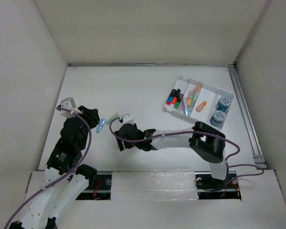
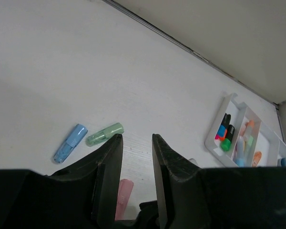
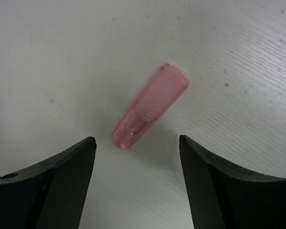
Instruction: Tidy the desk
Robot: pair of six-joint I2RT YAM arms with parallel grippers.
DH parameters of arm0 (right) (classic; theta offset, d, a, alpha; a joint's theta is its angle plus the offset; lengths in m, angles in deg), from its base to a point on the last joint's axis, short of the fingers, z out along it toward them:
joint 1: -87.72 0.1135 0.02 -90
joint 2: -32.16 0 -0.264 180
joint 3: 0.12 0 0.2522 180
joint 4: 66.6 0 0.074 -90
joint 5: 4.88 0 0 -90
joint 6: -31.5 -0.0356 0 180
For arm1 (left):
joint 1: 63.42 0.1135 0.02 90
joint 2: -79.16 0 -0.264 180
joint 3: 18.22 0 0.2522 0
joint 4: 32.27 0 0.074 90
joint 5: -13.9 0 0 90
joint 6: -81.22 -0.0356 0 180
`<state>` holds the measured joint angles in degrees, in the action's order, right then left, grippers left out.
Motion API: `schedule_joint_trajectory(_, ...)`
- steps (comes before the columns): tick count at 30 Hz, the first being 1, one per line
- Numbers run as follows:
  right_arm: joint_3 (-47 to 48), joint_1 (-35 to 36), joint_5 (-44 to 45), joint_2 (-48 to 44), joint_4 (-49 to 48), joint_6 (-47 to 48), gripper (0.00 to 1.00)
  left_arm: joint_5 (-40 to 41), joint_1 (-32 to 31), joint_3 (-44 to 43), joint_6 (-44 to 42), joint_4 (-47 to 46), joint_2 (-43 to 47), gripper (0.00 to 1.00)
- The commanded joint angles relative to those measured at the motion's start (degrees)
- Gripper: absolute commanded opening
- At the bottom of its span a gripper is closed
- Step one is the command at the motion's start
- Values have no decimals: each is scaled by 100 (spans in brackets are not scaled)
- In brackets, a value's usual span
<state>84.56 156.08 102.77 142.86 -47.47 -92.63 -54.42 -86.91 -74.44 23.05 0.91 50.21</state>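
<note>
**A:** What is the setting?

**B:** A large flat matte white bench (image 1: 133, 90), walled by white panels, lies beneath both arms. A small white compartmented tray (image 1: 167, 109) sits at its far right. It holds coloured markers and, in the end compartment, two round blue-topped rolls (image 1: 220, 110).

**A:** And each gripper?

**B:** The right gripper (image 3: 136, 140) is spread wide and holds nothing. A translucent pink plastic marker (image 3: 150, 107) lies flat on the bench just ahead of its fingers, untouched. The left gripper (image 2: 136, 138) shows only a narrow gap, also empty.

**A:** Do the views differ?

**B:** From overhead, the right arm's wrist hides the pink marker, while the right wrist camera shows it plainly and nothing else. The left wrist camera shows a light-blue plastic marker (image 2: 70, 143) and a pale-green plastic marker (image 2: 105, 134) lying close together but apart, just beyond its fingertips. It also shows the tray far off to the right.
</note>
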Motion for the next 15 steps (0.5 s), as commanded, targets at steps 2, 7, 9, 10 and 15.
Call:
schedule_joint_trajectory(2, 852, -42, 380, 547, 307, 63, 77, 145, 19, -166, 69, -96, 65, 28)
schedule_joint_trajectory(7, 1573, -42, 923, 1191, 728, 319, 75, 4, 19, -158, -28, -149, 100, 28)
schedule_joint_trajectory(9, 1749, 10, 1125, 1366, 825, 389, 70, 4, 19, -158, -37, -149, 100, 28)
schedule_joint_trajectory(10, 1768, 11, 1318, 1393, 921, 424, 67, 4, 19, -158, -46, -132, 91, 28)
schedule_joint_trajectory(15, 1286, 11, 1759, 1210, 870, 328, 21, 13, 19, -166, -37, -132, 109, 28)
